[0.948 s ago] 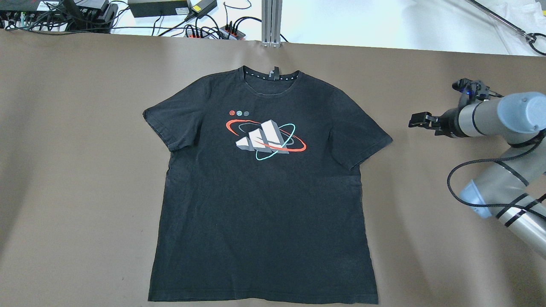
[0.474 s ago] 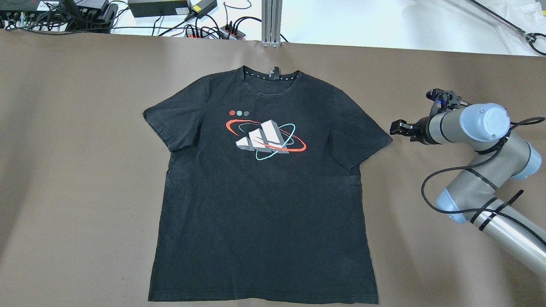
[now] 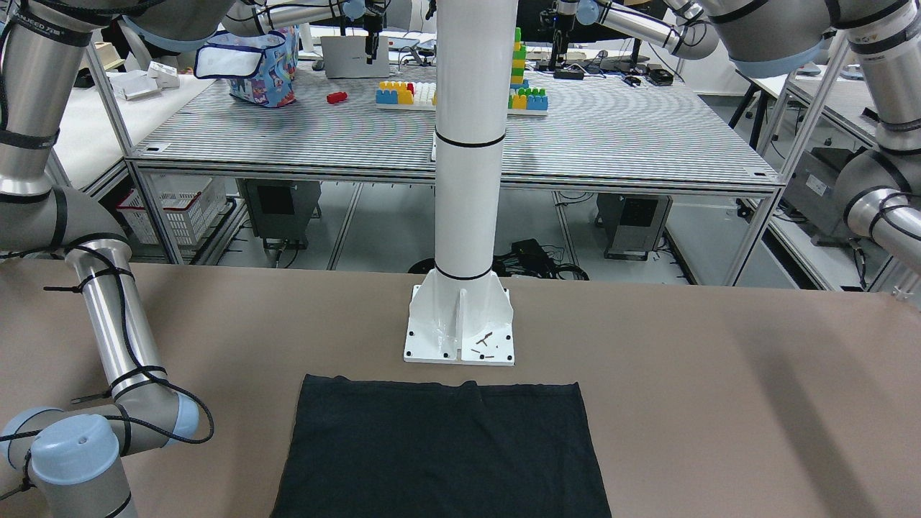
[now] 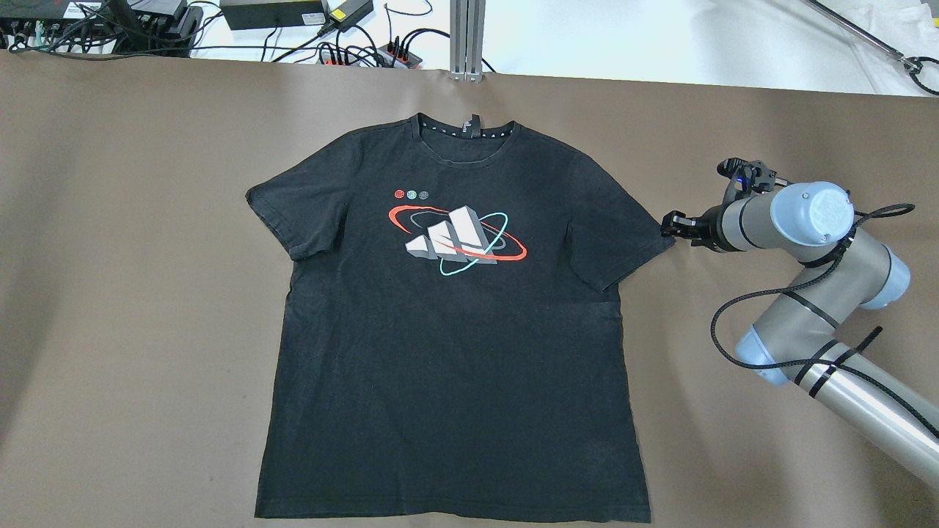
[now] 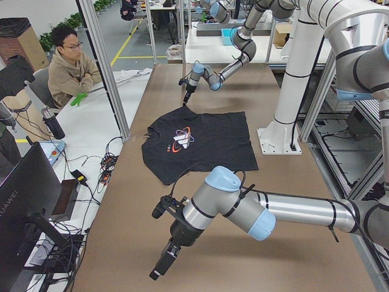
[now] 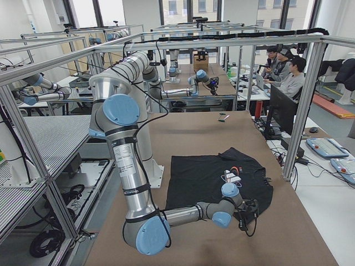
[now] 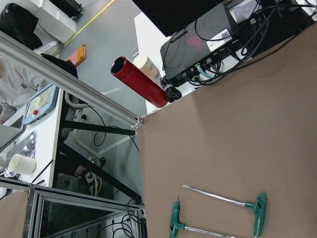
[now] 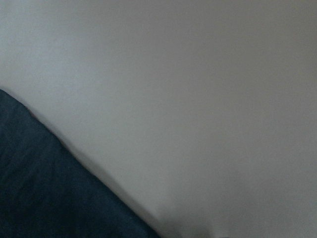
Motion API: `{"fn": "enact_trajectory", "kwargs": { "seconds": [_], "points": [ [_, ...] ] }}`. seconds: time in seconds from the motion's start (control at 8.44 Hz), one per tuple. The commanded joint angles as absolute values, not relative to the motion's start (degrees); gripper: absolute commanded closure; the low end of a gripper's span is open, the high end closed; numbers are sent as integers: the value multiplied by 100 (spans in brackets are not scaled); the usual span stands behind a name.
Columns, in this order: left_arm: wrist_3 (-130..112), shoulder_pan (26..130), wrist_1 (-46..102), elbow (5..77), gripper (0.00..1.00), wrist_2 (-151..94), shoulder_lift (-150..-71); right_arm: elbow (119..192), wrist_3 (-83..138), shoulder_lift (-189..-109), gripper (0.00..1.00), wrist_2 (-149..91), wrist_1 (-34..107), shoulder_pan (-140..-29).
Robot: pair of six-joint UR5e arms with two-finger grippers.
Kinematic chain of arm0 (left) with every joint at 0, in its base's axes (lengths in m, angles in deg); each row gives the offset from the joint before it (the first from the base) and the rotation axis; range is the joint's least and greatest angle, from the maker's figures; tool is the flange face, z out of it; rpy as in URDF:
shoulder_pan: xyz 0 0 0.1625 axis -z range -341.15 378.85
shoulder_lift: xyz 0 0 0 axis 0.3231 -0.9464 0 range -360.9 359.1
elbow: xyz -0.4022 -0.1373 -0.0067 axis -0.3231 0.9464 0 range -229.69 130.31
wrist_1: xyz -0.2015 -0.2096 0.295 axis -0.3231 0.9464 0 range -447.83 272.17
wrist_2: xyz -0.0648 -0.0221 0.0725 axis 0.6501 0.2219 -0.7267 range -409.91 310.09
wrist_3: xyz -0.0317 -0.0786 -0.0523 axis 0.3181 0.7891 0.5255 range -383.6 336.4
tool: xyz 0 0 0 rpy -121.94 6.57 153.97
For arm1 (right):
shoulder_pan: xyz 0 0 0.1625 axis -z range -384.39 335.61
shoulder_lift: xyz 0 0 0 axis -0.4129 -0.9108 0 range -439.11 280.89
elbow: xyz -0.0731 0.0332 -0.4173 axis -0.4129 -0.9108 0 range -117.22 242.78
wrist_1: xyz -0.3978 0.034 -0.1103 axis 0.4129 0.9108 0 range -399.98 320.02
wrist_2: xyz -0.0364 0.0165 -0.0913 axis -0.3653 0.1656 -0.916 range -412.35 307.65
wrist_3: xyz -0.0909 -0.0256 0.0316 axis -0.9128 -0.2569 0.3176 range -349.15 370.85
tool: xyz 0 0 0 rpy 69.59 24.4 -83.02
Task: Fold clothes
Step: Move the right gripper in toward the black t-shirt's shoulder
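Note:
The clothes are one black T-shirt (image 4: pixel 455 352) with a white, red and teal chest print. It lies flat and face up on the brown table, collar at the far side. Its hem end shows in the front-facing view (image 3: pixel 439 453), and it also shows in both side views (image 5: pixel 200 143) (image 6: pixel 205 174). My right gripper (image 4: pixel 666 224) is low at the tip of the shirt's right-hand sleeve, fingers slightly apart, holding nothing. Dark shirt fabric (image 8: pixel 44 188) fills a corner of the right wrist view. My left gripper (image 5: pixel 159 267) hangs above bare table far from the shirt; I cannot tell its state.
A white pillar base (image 3: pixel 460 327) stands just behind the hem. Two green-handled hex keys (image 7: pixel 218 218) lie on the table near my left arm, a red bottle (image 7: pixel 141 84) beyond the edge. Cables and power strips (image 4: pixel 352 44) line the far side. A person (image 5: pixel 70 64) sits there.
My right arm has swung left and a little nearer, bringing its gripper from open table up to the sleeve tip. The T-shirt has not moved.

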State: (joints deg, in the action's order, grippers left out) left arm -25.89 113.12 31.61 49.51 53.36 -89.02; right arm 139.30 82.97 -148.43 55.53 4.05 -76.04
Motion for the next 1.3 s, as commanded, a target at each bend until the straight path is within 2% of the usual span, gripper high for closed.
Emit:
{"fn": "enact_trajectory", "kwargs": {
  "seconds": [0.0,0.36,0.47,0.59,0.71,0.95,1.19],
  "points": [
    [-2589,11316,3161,4946,0,5336,-8897,13916,8301,-14837,53,5558,414,-7554],
    [-2589,11316,3170,4919,0,5336,-8897,13898,8301,-14784,54,5550,431,-7501],
    [-2589,11316,3161,4919,0,5328,-8897,13872,8301,-14775,61,5550,432,-7484],
    [-2589,11307,3161,4919,0,5328,-8897,13889,8301,-14767,91,5550,423,-7484],
    [-2589,11307,3161,4919,0,5319,-8897,13880,8240,-14749,100,5558,431,-7484],
    [-2589,11307,3144,4919,0,5319,-8897,13976,8239,-14679,100,5593,440,-7484],
    [-2449,11298,3152,4919,0,5336,-8897,14458,8222,-14478,100,5646,1025,-7484]
  ]
}}
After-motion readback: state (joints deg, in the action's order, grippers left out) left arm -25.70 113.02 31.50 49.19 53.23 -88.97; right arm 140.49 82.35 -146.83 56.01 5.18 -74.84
